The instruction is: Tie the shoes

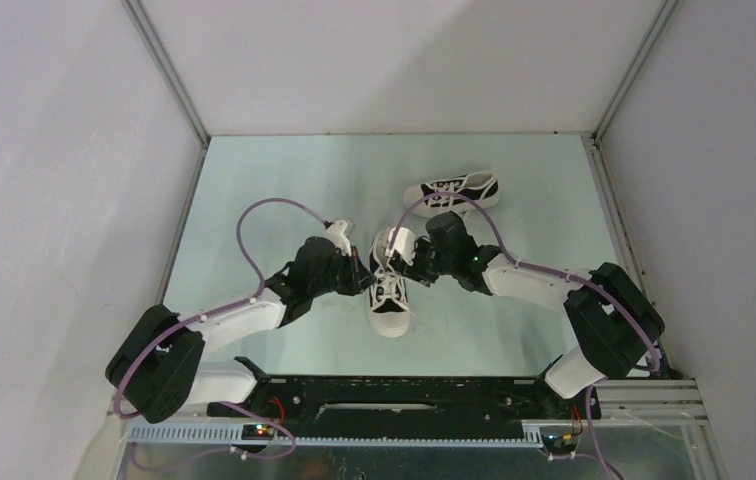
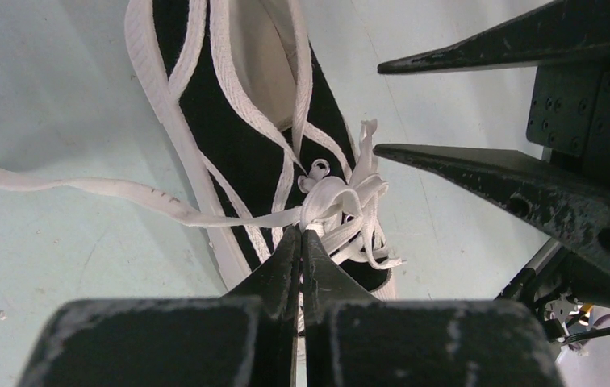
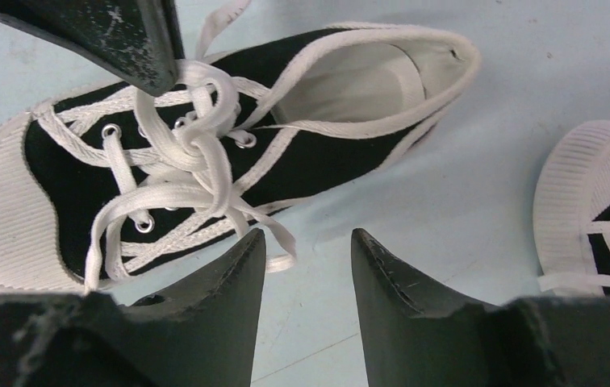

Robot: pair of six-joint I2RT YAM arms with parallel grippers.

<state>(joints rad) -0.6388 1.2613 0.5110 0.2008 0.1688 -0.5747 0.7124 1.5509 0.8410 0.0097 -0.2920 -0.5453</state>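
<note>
**At the knot: left tool (image 2: 302,235) pressed shut, right tool (image 3: 306,258) spread**

The left tool has its fingers pressed together. Their tips touch the bunched knot of long white laces (image 3: 197,149) on the nearer black canvas sneaker (image 1: 390,292), which has a white rubber toe cap and sole. One strand runs taut from those tips out to that tool's left, across the pale green tabletop (image 1: 284,180). Whether it is nipped between the fingers cannot be told.

The right tool faces the left tool from the sneaker's other flank, its fingers spread with only bare tabletop between them. The laced front lies just ahead of its fingertips, with the toe cap to its left and the heel opening to its right. A loose lace end lies just beside its left finger.

The second black canvas sneaker (image 1: 451,190) lies on the tabletop off to the right tool's right, apart from the first. Only its ribbed white toe and some lacing show from that wrist.
</note>
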